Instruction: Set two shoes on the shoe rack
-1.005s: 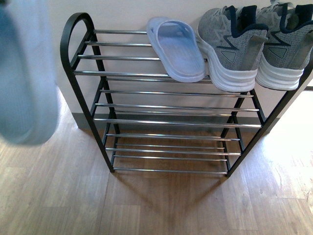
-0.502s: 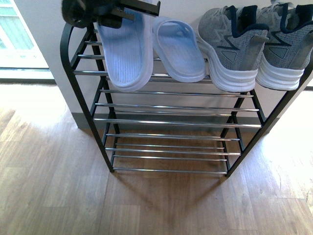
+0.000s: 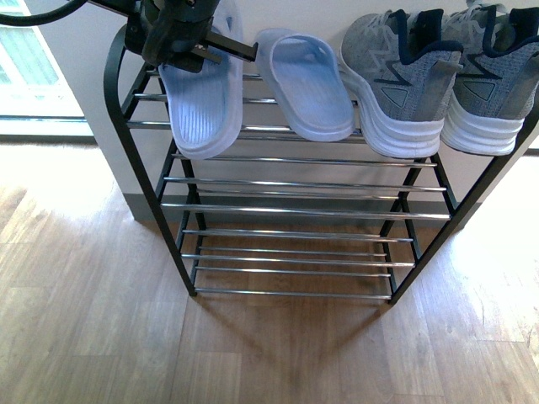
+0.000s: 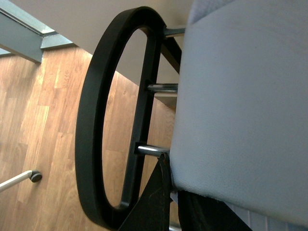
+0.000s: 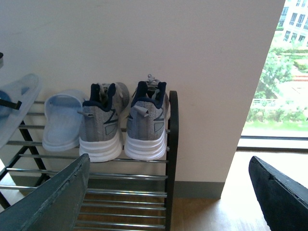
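Observation:
My left gripper (image 3: 187, 35) is shut on a pale blue slide (image 3: 199, 108), ribbed sole facing the camera. It hangs heel down over the left end of the shoe rack's (image 3: 126, 101) top tier. In the left wrist view the slide (image 4: 240, 96) fills the right side, next to the rack's black arch (image 4: 96, 125) and chrome rods. The other slide (image 3: 307, 84) and two grey sneakers (image 3: 400, 76) (image 3: 488, 80) rest on the top tier. My right gripper (image 5: 168, 166) is open and empty, off the rack's right end, facing the sneakers (image 5: 103, 125).
The rack stands against a white wall (image 5: 159, 43) on a wood floor (image 3: 269, 353). Its three lower tiers (image 3: 295, 210) hold nothing. Bright windows lie at the far left (image 3: 29, 59) and beyond the wall's right corner (image 5: 274, 77). A small castor (image 4: 34, 176) shows on the floor.
The held slide swung from close to the camera at the left over to the rack's top tier. In the last half second it shifted slightly left and down beside the other slide.

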Controlling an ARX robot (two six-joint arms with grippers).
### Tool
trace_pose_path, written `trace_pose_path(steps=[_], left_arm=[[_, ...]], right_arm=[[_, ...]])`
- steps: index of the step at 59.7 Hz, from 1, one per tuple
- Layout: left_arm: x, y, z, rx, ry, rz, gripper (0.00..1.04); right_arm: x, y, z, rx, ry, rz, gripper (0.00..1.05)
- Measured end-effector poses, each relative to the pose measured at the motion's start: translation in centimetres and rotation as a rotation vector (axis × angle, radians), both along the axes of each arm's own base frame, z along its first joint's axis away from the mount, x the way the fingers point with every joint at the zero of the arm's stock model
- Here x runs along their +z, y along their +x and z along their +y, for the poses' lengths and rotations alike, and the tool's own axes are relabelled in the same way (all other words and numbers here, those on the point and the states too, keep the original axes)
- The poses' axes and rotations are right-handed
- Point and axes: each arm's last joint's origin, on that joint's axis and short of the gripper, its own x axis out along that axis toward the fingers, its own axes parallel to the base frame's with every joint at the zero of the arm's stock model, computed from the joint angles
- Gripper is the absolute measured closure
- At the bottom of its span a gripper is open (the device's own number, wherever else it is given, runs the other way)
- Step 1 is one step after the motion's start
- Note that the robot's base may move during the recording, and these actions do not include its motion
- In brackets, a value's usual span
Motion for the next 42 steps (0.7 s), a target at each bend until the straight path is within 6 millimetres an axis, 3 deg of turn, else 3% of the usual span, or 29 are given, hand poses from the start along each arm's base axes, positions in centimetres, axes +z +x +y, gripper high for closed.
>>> trace_pose_path(steps=[12,30,42], left_arm=[[-0.6,1.2,-0.1,0.01,0.035,0.002,1.0],[-0.1,0.6,-0.3,-0.053,-0.038,0.019,0.52],[3.5,-2.5,-0.1,-0.107,-0.18,-0.02,0.22]], right_arm=[[0.0,0.0,0.0,0.0,0.0,0.0,0.09],[0.0,0.0,0.0,0.0,0.0,0.0,0.09],[0.0,0.0,0.0,0.0,0.0,0.0,0.09]])
